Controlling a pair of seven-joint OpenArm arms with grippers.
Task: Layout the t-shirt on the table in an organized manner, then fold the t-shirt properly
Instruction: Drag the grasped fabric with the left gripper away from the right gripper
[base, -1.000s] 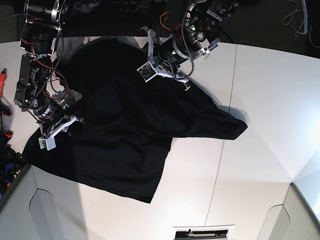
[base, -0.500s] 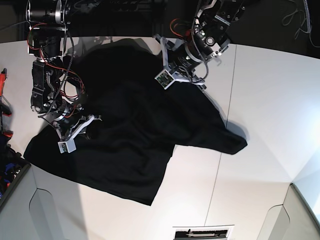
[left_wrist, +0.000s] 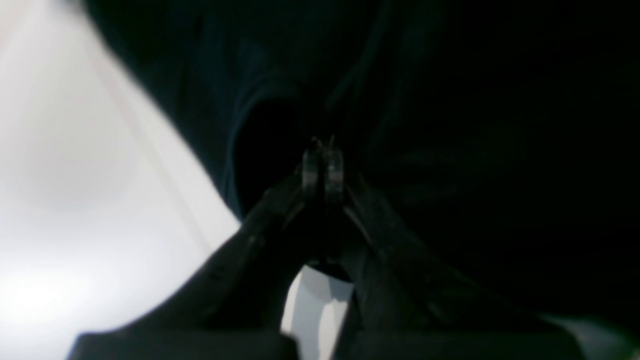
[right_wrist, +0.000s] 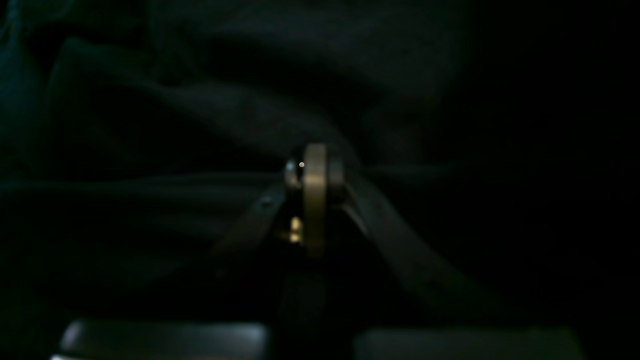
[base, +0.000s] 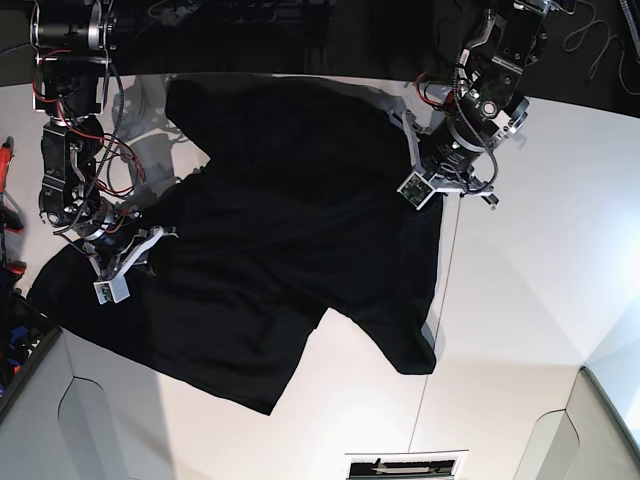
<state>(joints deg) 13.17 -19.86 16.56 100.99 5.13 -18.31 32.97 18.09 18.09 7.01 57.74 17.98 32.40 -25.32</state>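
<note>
T-shirt (base: 270, 240): black, spread with folds across the white bench (base: 540, 250), plain side up; no graphic shows.
Left hand (left_wrist: 322, 150): fingers pressed together, pinching shirt cloth at its edge beside bare bench.
Right hand (right_wrist: 312, 167): fingers closed tight, cloth bunched around the tips.
Containers: none visible.
Hard to see: both wrist views dark and blurred; shirt folds barely readable.

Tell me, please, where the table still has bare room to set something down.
Bare table lies right of the t-shirt, past the left gripper, and along the near edge below its hem. The left side is crowded: the right gripper and cloth.
</note>
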